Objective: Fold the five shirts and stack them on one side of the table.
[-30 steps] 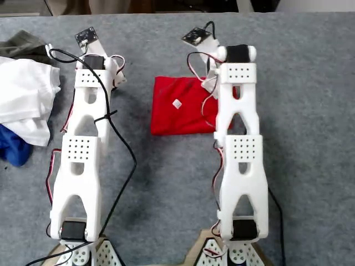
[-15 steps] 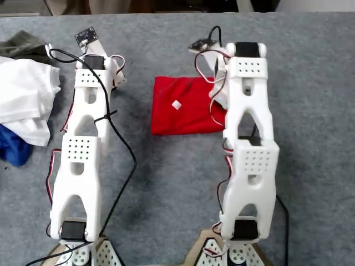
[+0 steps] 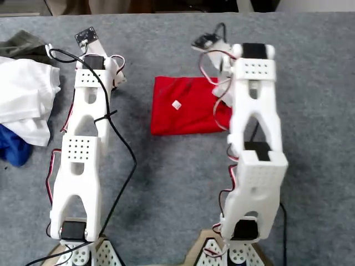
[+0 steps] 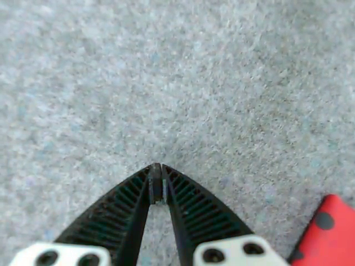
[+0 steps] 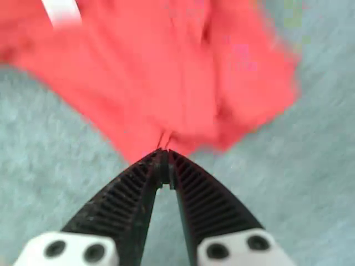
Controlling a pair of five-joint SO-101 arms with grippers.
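Red shirt (image 3: 183,111), folded: your right gripper (image 5: 165,166) sits closed at its 3 o'clock edge, likely for dragging aside. Left gripper (image 4: 157,191): closed, empty.

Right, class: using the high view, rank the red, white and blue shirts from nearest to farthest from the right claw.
1. Red shirt: mid-table, at the tips of the right claw.
2. White shirt: far left side.
3. Blue shirt: far left too, peeking from under the white one's near edge, farthest.
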